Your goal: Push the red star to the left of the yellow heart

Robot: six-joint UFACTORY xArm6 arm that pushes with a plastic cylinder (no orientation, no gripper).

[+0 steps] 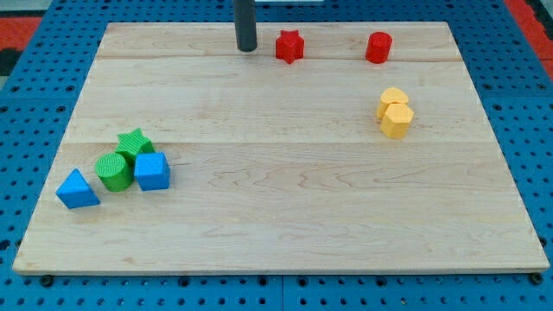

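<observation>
red star [289,46] near surface [276,225] top edge, my tip [247,49] just beside it on view's left. no claw on rig. star likely light, rigid, pivots easily; push squarely through centre toward yellow heart [395,113].

Bright, even light w/ soft short shadows, sharp focus, no glare.

The rod [246,22] is cut off by the view's top edge. The green star [134,142] near the counter's [285,216] left edge is partly hidden behind the green cylinder [113,170] and blue cube [152,171].
</observation>
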